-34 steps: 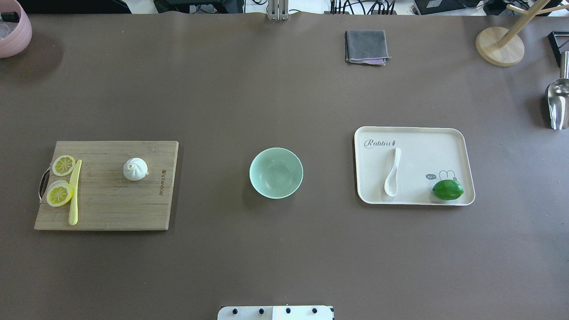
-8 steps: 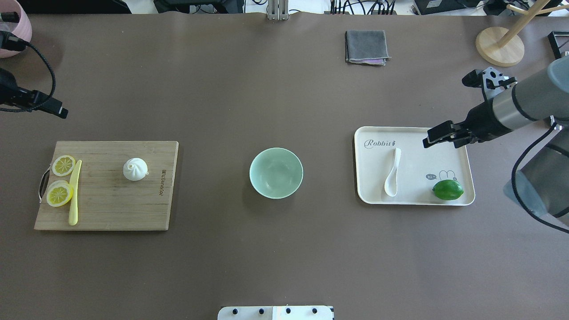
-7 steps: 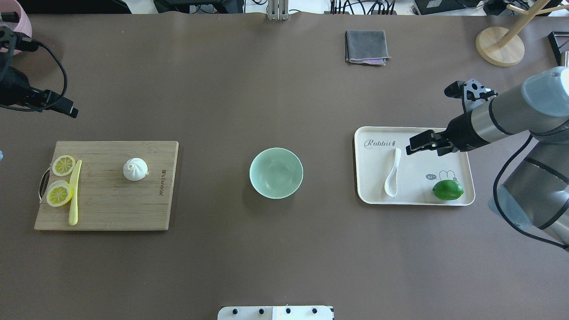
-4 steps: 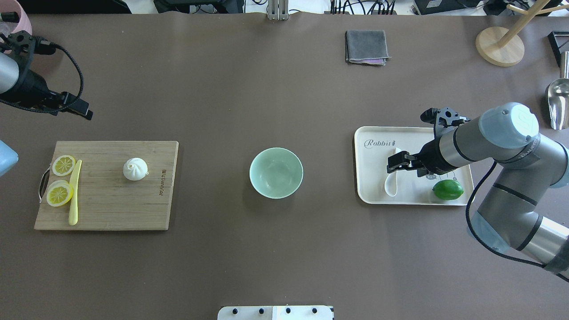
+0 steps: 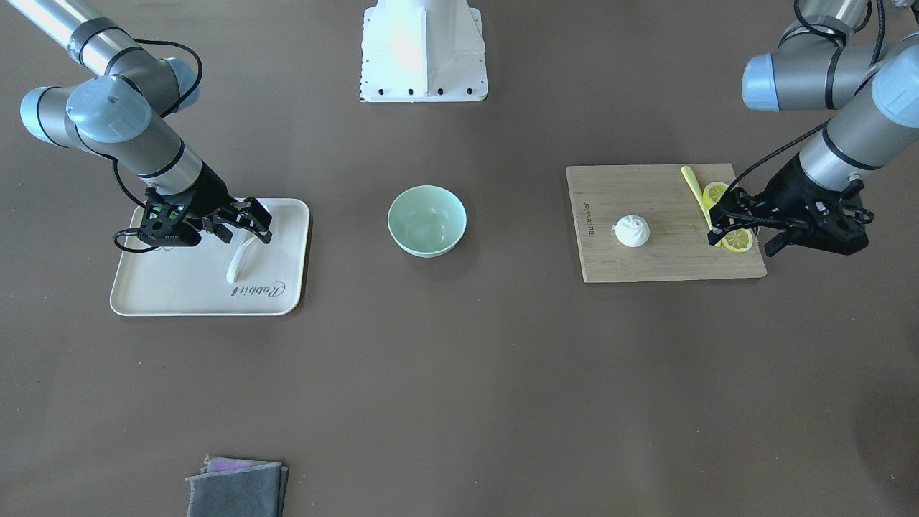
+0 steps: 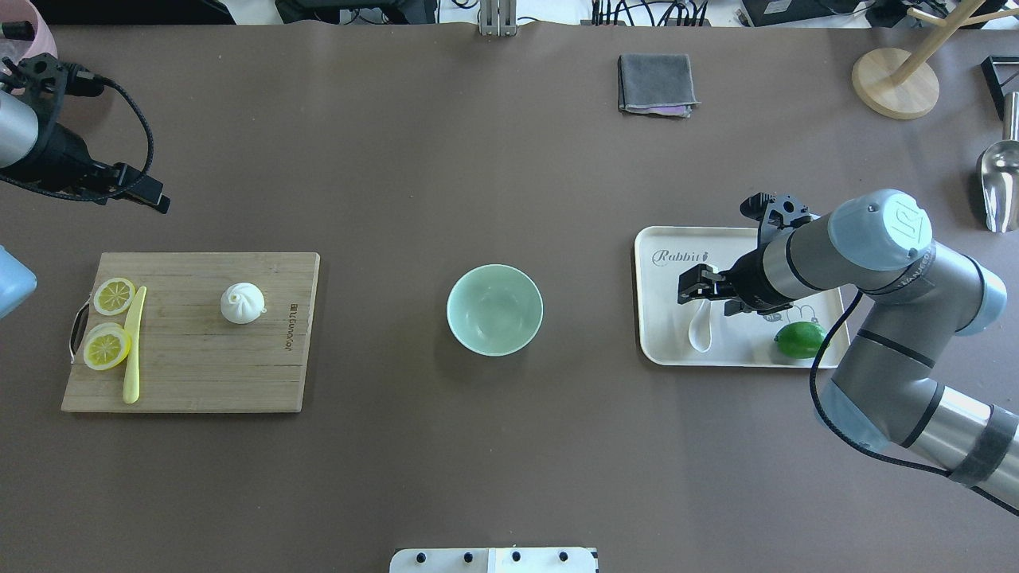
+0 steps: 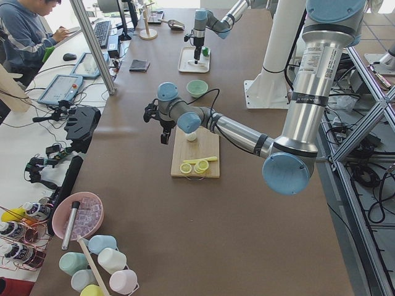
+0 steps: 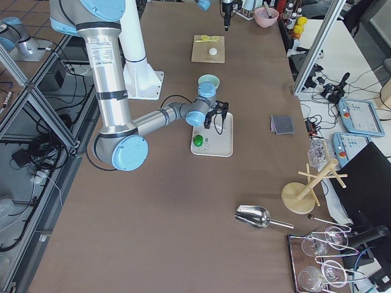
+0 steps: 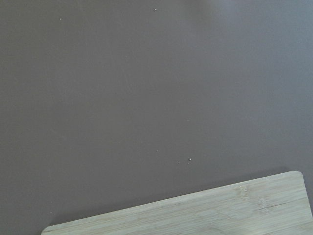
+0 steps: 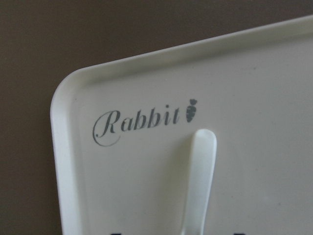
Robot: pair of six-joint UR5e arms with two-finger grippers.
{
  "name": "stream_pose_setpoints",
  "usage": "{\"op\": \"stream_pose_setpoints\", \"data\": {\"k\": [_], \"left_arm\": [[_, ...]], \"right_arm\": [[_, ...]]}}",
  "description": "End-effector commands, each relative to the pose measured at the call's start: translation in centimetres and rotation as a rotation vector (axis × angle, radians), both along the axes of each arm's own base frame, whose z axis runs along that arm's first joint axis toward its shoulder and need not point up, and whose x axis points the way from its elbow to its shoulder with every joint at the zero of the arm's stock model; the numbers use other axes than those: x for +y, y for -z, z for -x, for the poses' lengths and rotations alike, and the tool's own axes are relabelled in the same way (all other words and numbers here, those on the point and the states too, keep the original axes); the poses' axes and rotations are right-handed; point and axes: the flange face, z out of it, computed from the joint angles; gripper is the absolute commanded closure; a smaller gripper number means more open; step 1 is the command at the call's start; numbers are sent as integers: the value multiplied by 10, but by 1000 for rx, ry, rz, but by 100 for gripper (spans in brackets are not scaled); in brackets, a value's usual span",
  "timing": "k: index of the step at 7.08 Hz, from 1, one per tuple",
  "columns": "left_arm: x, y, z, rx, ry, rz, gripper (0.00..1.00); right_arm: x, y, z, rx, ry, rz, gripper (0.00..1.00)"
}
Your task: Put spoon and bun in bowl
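Looking down from overhead, the right gripper (image 6: pixel 691 286) covers the handle of the spoon (image 6: pixel 700 333), so only the scoop shows below it. The arm behind also cuts off part of the lime (image 6: pixel 799 340). The right wrist view catches just the handle's rounded end; the rest runs off the bottom edge, where a dark sliver of fingertip sits on each side of it. So the jaws stand spread, straddling the handle with nothing gripped. Whether they touch the tray (image 6: pixel 661 334) cannot be made out.

That tray lies to the right of the bowl (image 6: pixel 494 312), well apart. To the bowl's left, the bun (image 6: pixel 242 303) sits upright on the cutting board (image 6: pixel 191 366). The left gripper (image 6: pixel 150 197) hangs beyond the board's far edge, further left of the bowl than the bun and well apart from it, fingers parted and empty. Its wrist view shows only table (image 9: pixel 146 98) and a board corner.
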Motion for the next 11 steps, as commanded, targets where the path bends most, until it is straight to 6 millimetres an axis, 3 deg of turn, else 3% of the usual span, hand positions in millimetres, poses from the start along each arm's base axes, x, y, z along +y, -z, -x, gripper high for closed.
{"op": "stream_pose_setpoints", "data": {"k": [1,2,3,4,5,6,7,8,9,11], "left_arm": [[-2,5,-4,1,8,0,2],[-3,6,-4,1,8,-2,2],[-3,6,-4,2,9,0,2],[-3,6,-4,2,9,0,2],[-3,6,-4,2,9,0,2],[-2,5,-4,2,11,2,2],[-2,4,-4,0,15,8,2],[-3,2,-5,-1,11,11,2],[-3,1,-6,-1,18,21,2],[15,18,-60,-24,91,72,3]], "right_arm": [[-4,-8,0,17,-29,13,21],[-4,-7,0,15,-37,25,31],[-4,-6,1,14,-37,27,61],[-5,-12,1,22,-37,33,84],[-4,-14,1,23,-34,36,100],[-4,-13,1,21,-34,37,100],[-1,6,0,-11,-34,26,100],[-7,42,5,-64,-68,42,100],[-19,80,25,-110,-112,98,100],[-31,141,53,-121,-149,157,100]]}}
